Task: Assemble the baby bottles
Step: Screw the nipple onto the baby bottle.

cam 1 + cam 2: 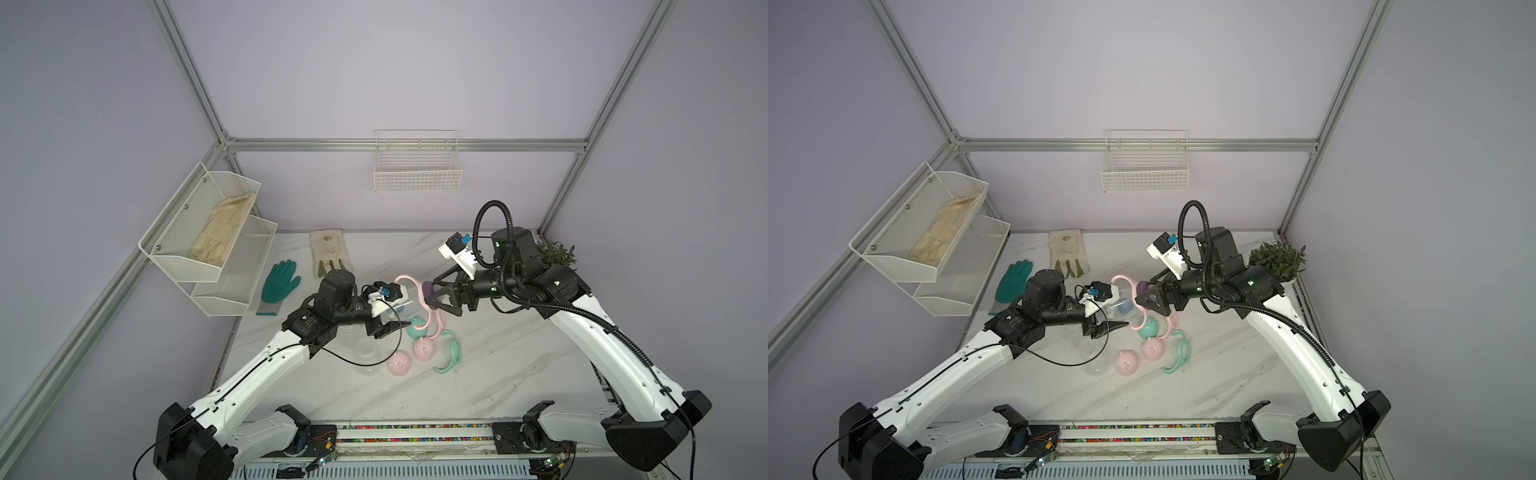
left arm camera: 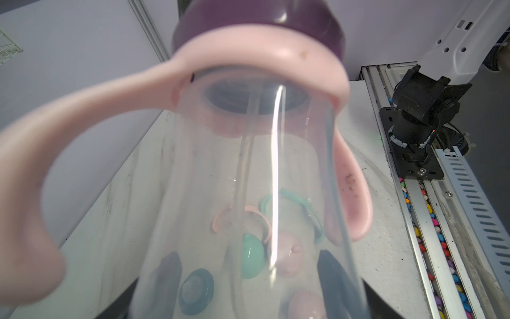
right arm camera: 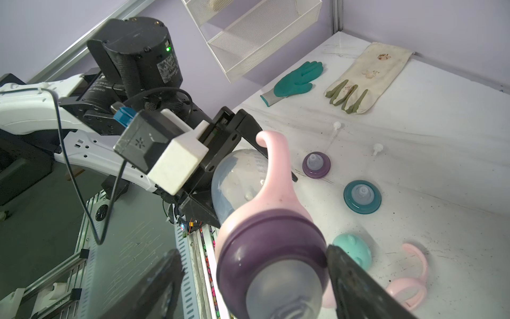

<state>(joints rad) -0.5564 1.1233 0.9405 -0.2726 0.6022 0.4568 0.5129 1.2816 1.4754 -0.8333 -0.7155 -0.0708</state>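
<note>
My left gripper (image 1: 401, 312) (image 2: 248, 290) is shut on the body of a clear baby bottle (image 2: 248, 179) (image 3: 237, 176), held in the air on its side. The bottle carries a pink handle ring (image 2: 262, 55) and a purple collar (image 3: 270, 243) (image 1: 427, 287) with its nipple (image 3: 284, 290). My right gripper (image 1: 432, 294) (image 3: 254, 284) stands open astride that collar: one finger touches it, the other is apart. On the table below lie a mint cap (image 1: 415, 328), two pink caps (image 1: 424, 349), a mint ring (image 1: 451, 351), a pink ring (image 3: 408, 284), a teal collar (image 3: 362, 196), a purple collar (image 3: 316, 165) and clear bottle bodies (image 1: 365, 349).
A teal glove (image 1: 280, 282) and a cream glove (image 1: 330, 251) lie at the back of the marble table (image 1: 498, 374). A white mesh shelf (image 1: 208, 241) hangs on the left wall, a wire basket (image 1: 417, 174) on the back wall. A potted plant (image 1: 1279, 259) stands back right.
</note>
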